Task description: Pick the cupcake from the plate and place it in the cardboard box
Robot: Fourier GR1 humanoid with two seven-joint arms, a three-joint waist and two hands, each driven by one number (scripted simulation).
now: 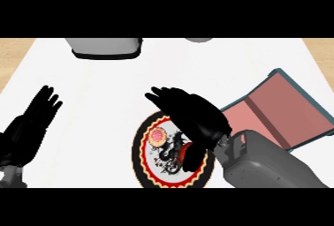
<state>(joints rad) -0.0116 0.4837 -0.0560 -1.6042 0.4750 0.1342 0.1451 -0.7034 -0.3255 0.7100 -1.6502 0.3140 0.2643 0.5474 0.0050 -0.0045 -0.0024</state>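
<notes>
Right forearm: the grey, boxy right forearm (271,161) fills the lower right of the frame, nearest the camera; it slants up and left toward the middle.
Right hand: the black right hand (195,115) spreads over the upper right part of the plate; its fingers reach up and left and look fairly straight, its thumb hangs down over the plate's right side; whether anything is held beneath the palm cannot be told, though the cupcake lies in plain sight beside it, ungrasped.
Left hand: the black left hand (29,126) shows at the left edge of the frame, fingers straight and pointing up and right, released and holding nothing; it rests well apart from the plate.
Plate: the round plate with a black rim, a red scalloped band and a dark inked design on white (146,165) lies at lower centre of the frame; its right half is partly hidden by the right hand.
Cupcake: the small round cupcake with pink frosting and a yellowish edge (158,136) sits on the upper left part of the plate, just left of the right hand.
Box: the open box with a pinkish-red floor and grey-blue walls (277,110) lies at the right of the frame, tilted on a diagonal, near the plate's upper right.
Counter: the white counter top (98,88) carries everything; tan wood shows at the upper corners.
Far objects: a grey rounded container with a dark base (105,47) sits at upper left centre; a small grey object (198,39) is cut off at the top, too little of it showing to identify.
</notes>
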